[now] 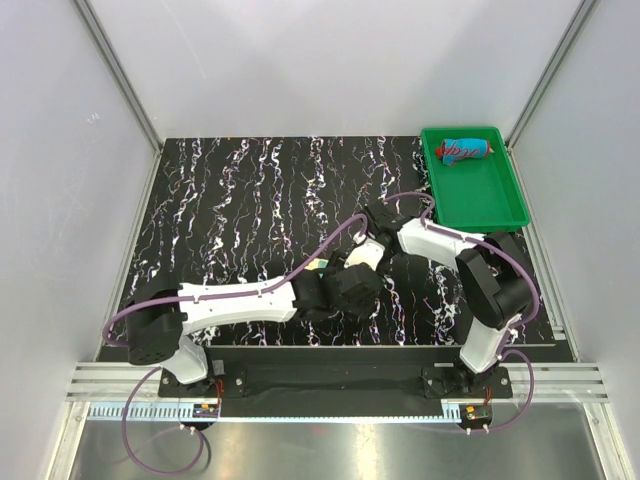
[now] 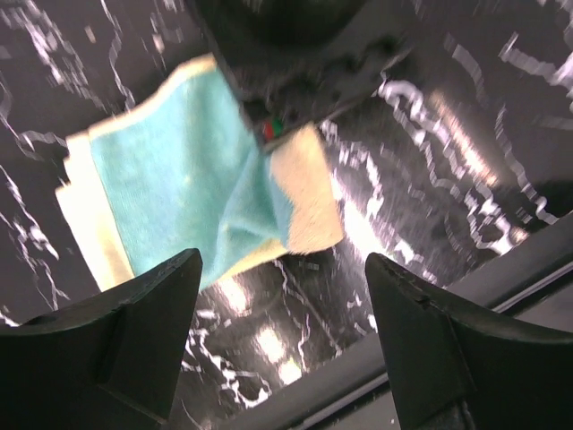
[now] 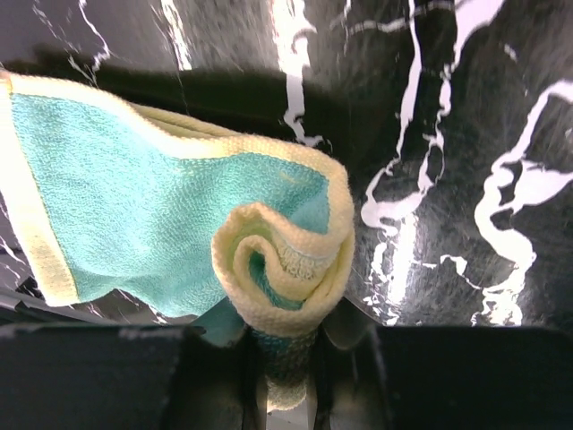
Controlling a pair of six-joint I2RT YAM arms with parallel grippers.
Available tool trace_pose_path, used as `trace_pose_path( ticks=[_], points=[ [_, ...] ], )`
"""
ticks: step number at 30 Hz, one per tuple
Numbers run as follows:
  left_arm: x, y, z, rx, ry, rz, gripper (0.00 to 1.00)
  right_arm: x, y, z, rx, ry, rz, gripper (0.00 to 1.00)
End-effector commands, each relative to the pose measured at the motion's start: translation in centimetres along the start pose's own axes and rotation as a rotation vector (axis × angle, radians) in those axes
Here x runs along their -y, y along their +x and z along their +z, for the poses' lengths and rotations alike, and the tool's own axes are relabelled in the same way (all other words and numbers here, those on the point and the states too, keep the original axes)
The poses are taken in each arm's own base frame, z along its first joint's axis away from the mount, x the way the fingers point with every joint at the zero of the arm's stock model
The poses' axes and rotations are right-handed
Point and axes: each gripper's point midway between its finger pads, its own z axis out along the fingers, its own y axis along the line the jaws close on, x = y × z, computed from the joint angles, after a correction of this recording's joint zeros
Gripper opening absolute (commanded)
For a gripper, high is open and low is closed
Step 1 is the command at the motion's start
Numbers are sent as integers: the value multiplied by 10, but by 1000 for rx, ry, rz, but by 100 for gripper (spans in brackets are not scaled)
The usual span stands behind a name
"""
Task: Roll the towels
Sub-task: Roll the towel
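**Pale yellow and teal cloth towel [image 3: 161,197] gripped by the right fingers [image 3: 394,376] at the middle of the black, white-veined surface [image 1: 230,200].**
The right fingers are closed tightly on a curled, partly rolled end of this towel, and the rest is spread out sideways. The left fingers [image 2: 134,331] are held wide apart near the towel, with nothing gripped or touched. A red and blue rolled cloth towel [image 1: 465,150] is seen in the far end of the green plastic tray [image 1: 500,205].

Yellow towel [image 2: 170,188] blurred in L wrist view, mostly hidden fr. top.
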Motion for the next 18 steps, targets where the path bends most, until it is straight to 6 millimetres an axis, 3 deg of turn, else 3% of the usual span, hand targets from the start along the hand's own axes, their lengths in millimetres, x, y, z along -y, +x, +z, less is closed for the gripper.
trace_pose_path(
  ticks=[1, 6, 14, 18],
  points=[
    [5, -31, -3, 100, 18, 22, 79, -6, -19, -3, 43, 9, -20, 0],
    [18, -17, 10, 74, 72, 42, 76, -8, -26, -5, 48, 9, -18, 0],
    [23, 9, 39, 19, 63, 72, 72, -8, -31, -5, 40, 6, -19, 0],
    [23, 13, 51, 7, 34, 90, 71, -9, -31, -6, 40, 6, -23, 0]
  ],
)
